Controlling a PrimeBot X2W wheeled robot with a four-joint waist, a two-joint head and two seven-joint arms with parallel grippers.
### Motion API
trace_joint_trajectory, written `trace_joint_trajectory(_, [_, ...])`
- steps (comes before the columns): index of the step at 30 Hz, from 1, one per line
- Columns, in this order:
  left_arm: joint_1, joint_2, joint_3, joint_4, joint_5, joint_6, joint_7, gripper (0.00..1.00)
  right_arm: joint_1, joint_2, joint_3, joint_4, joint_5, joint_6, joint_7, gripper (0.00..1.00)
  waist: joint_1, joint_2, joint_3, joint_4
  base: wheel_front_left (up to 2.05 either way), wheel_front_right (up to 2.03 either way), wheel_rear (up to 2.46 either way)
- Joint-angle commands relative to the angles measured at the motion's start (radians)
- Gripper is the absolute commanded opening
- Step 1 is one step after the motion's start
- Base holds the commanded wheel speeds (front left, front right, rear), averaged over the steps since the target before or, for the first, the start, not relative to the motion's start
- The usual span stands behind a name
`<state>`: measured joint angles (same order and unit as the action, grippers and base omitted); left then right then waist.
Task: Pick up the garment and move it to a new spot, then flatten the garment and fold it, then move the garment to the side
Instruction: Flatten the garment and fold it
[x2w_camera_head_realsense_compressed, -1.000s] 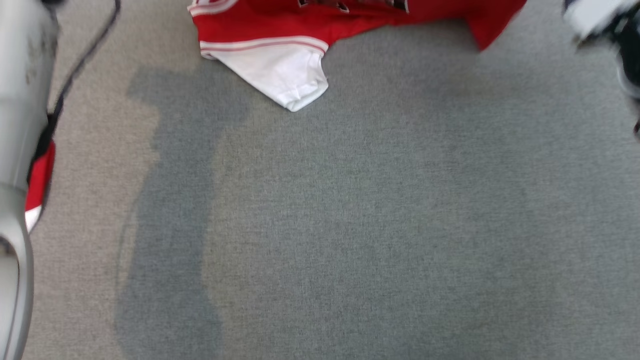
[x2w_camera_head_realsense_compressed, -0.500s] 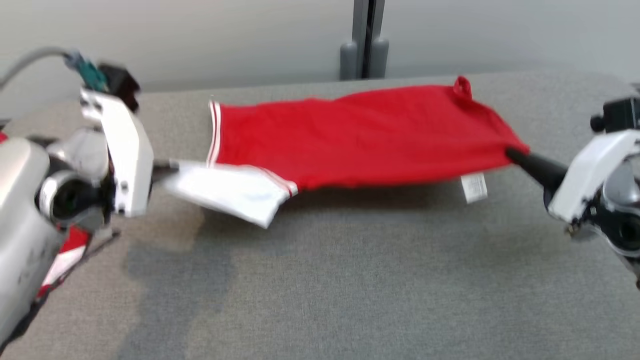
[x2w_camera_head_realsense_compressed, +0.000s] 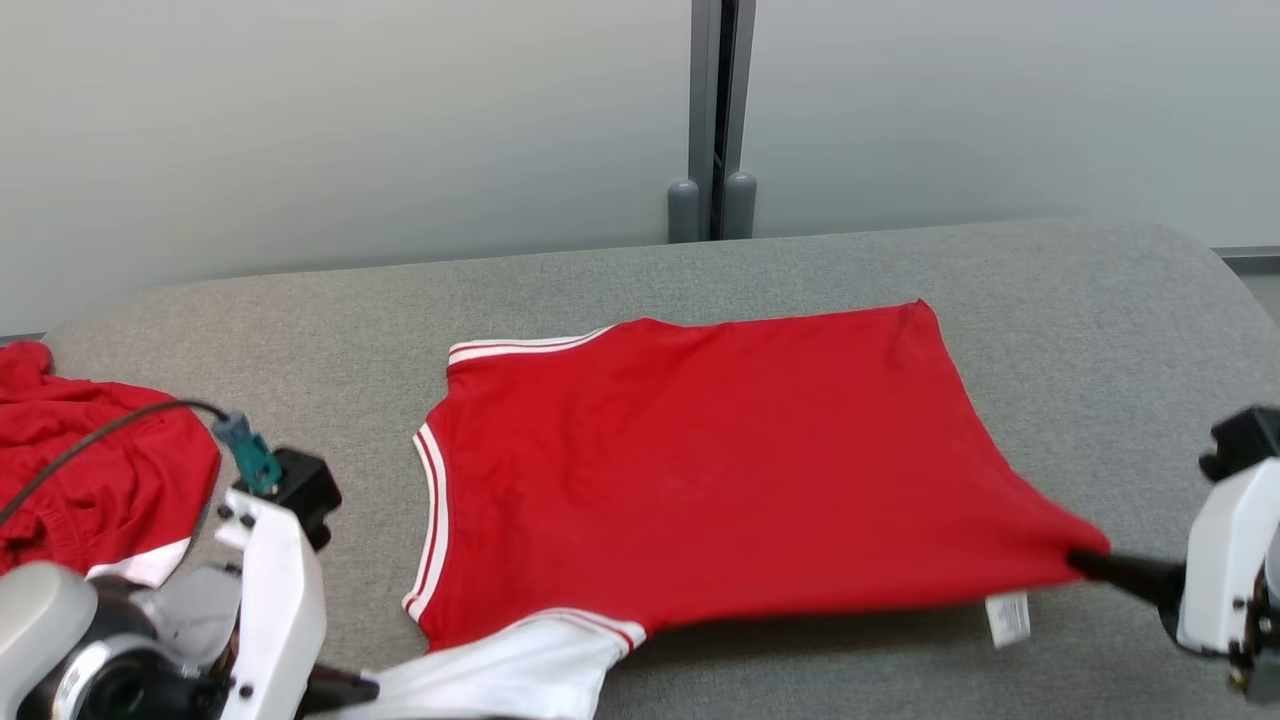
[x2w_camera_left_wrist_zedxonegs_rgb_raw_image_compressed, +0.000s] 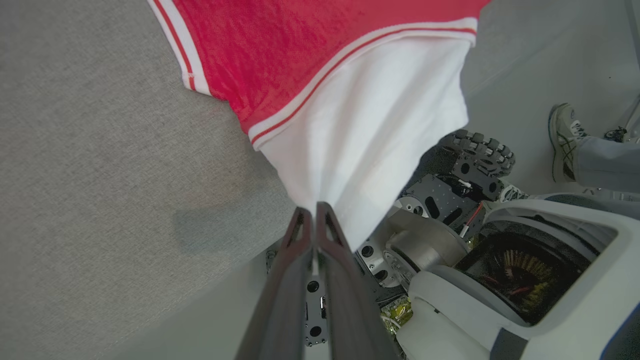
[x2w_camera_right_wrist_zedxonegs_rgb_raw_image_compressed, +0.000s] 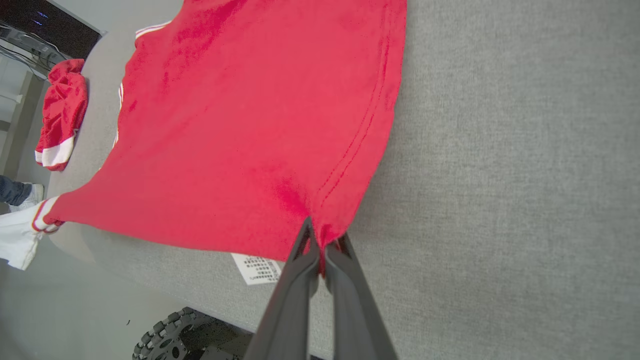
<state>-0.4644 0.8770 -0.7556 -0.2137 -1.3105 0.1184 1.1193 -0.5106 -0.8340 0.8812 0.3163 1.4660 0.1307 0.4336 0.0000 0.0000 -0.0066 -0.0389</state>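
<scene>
So, red garment (x2w_camera_head_realsense_compressed: 700, 470) is spread back-up on the grey table (x2w_camera_head_realsense_compressed: 1100, 330), strung between the 2 grippers. Its long axis runs straight from one pair of jaws to the other, across the robot's front

Left gripper (x2w_camera_left_wrist_zedxonegs_rgb_raw_image_compressed: 315, 207): jaws pressed together on the tip of the white sleeve (x2w_camera_left_wrist_zedxonegs_rgb_raw_image_compressed: 370, 125). The cloth fans out ahead of the fingertips, and this end hangs past the table's near edge

Right gripper (x2w_camera_right_wrist_zedxonegs_rgb_raw_image_compressed: 320, 235): jaws clamped on the red hem corner (x2w_camera_right_wrist_zedxonegs_rgb_raw_image_compressed: 332, 227), with the hem running away forward from the tips and the bulk of the cloth off to their left in the wrist view. A white label (x2w_camera_head_realsense_compressed: 1007, 617) dangles just beside these jaws on the side toward the left gripper

The far half rests on the table beyond both jaw pairs. The near edge between them looks raised, with shadow under it

Neither arm is nearer, since each has 1 end. My read is that flattening is under way, and the next move depends on keeping that jaw-to-jaw line taut while both lower together. If either end goes slack, it will likely wrinkle

A second red garment (x2w_camera_head_realsense_compressed: 100, 470) is bunched outboard of the left jaws, well apart
</scene>
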Motion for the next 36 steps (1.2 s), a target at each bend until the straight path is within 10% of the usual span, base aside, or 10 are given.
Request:
trace_joint_trajectory(1, [0.028, 0.022, 0.007, -0.026, -0.014, 0.014, 0.003, 0.0, 0.033, -0.013, 0.004, -0.007, 0.015, 0.0, 0.017, 0.0, 0.0, 0.0, 0.001, -0.001, 0.0, 0.0, 0.0])
trace_joint_trajectory(19, [0.108, 0.093, 0.033, -0.159, -0.058, 0.067, -0.018, 0.0, 0.194, -0.115, -0.053, -0.144, 0.053, 0.0, 0.034, 0.0, 0.0, 0.0, 0.046, 0.001, 0.0, 0.0, 0.0])
trace_joint_trajectory(36, [-0.183, -0.058, 0.052, 0.071, 0.039, 0.024, 0.012, 0.0, 0.032, 0.011, -0.16, -0.083, -0.003, 0.0, 0.079, 0.0, 0.0, 0.0, 0.199, -0.051, 0.0, 0.0, 0.0])
